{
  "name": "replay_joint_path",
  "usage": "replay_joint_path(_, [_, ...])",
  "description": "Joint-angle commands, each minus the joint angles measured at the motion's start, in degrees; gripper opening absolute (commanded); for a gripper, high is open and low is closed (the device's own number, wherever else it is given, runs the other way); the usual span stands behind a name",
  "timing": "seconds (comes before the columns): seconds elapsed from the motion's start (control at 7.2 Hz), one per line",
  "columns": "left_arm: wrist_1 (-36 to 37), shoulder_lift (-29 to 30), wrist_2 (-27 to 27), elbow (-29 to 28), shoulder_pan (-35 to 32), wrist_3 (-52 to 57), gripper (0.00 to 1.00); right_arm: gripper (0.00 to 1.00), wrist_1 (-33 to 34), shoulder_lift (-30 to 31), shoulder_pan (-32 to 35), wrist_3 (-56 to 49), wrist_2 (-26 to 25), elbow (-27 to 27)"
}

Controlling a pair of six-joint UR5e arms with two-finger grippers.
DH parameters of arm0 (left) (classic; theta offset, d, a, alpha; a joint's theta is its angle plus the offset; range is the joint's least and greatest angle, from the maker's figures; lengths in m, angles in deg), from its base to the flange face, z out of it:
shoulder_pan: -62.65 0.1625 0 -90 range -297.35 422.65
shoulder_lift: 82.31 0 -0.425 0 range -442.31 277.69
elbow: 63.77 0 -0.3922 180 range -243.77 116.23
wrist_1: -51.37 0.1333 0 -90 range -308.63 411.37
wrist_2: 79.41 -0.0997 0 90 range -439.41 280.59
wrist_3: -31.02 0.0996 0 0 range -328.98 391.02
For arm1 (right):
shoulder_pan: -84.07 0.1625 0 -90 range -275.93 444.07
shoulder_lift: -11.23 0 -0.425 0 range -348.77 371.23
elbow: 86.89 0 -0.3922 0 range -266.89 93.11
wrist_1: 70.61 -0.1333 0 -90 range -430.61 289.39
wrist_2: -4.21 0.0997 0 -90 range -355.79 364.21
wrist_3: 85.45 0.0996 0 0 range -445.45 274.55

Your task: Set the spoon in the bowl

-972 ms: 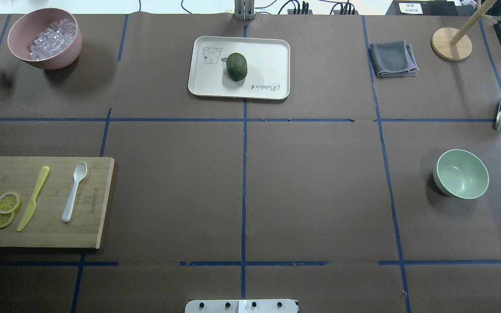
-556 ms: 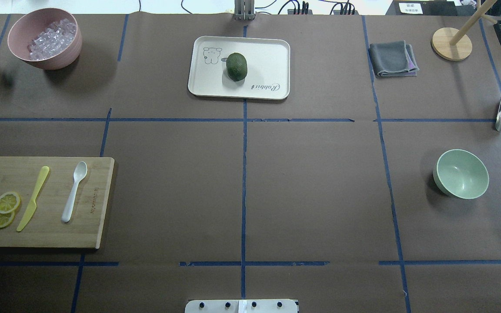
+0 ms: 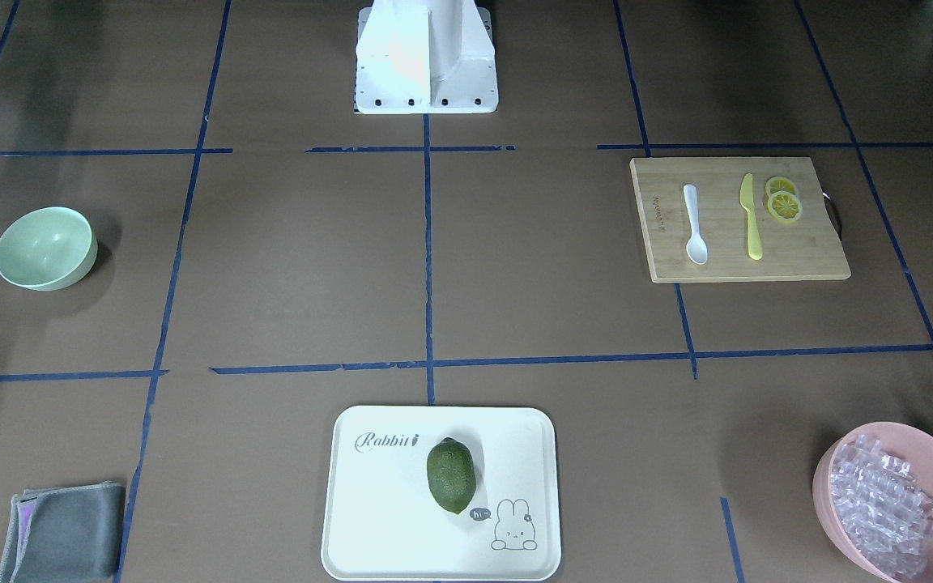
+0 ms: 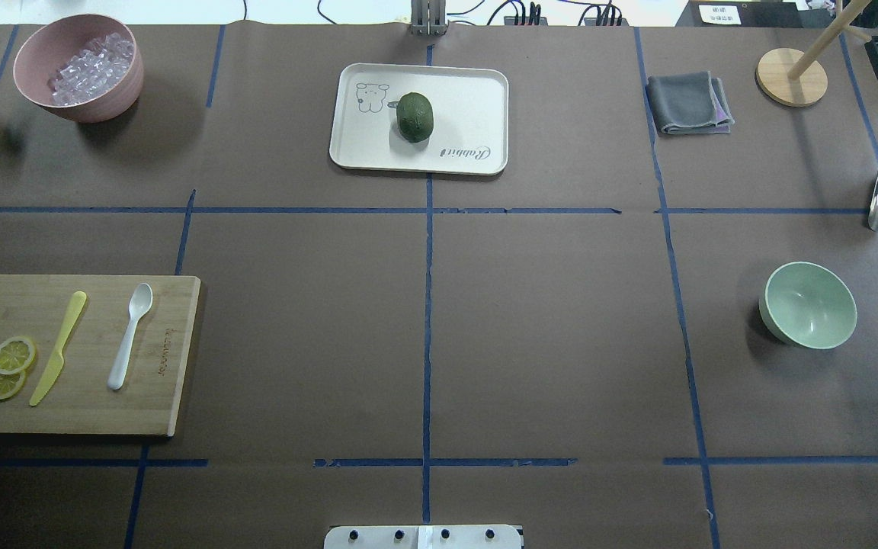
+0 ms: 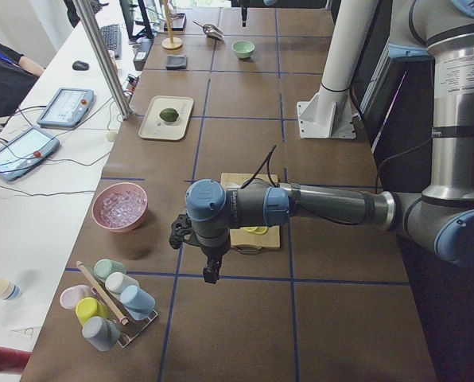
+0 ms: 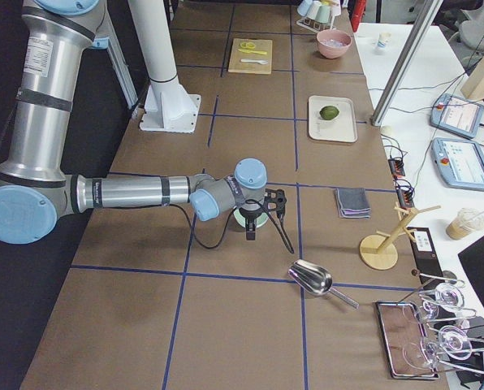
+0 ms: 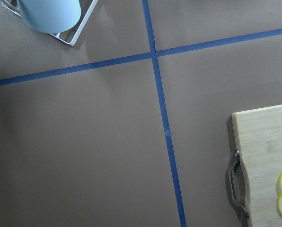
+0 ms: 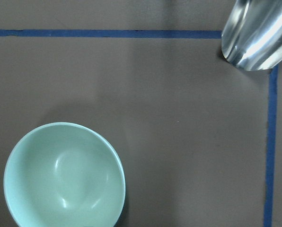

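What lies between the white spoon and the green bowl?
Between spoon and bowl, the overhead view shows only part of the cutting board and bare brown table cover crossed by blue tape lines.

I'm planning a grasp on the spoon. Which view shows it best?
Overhead exterior: the spoon lies whole and largest there, on the board. Front-facing shows it whole but smaller; exterior right shows it tiny; in exterior left the left arm hides it; the wrist views miss it.

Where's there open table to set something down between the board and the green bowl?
The whole middle is bare, from the cutting board across to the bowl, on the robot's side of the tray. The board itself is crowded: spoon, knife, lemon slices.
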State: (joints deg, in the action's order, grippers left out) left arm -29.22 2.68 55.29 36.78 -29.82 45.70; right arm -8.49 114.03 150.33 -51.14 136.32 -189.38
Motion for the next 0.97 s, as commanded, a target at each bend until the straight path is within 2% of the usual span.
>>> replay_joint_path(0.0, [0.0,0.0,0.04,-0.09,0.01,0.0,1.0,1.0,-10.4,-0.67,-6.2,6.73,-3.78,5.26])
replay_joint_path(0.28, [0.0,-0.17,0.04,-0.09,0.01,0.0,1.0,0.99,-11.31,-0.68,-7.36,6.82,-4.31,5.99])
replay_joint_path(0.42, [0.0,-0.18,0.04,-0.09,-0.08,0.09,1.0,0.6,-11.31,-0.76,-7.54,6.82,-4.49,5.9])
replay_joint_path(0.56, [0.0,-0.18,0.04,-0.09,0.0,0.09,1.0,0.17,-11.23,-1.98,-7.55,6.9,-4.49,5.9])
replay_joint_path(0.69, [0.0,-0.18,0.12,-0.09,0.01,0.09,1.0,0.0,-11.23,-1.99,-7.63,6.91,-4.57,5.99])
replay_joint_path(0.83, [0.0,-0.18,0.12,0.0,0.01,0.09,1.0,0.0,-11.23,-1.99,-7.63,6.91,-4.49,5.9])
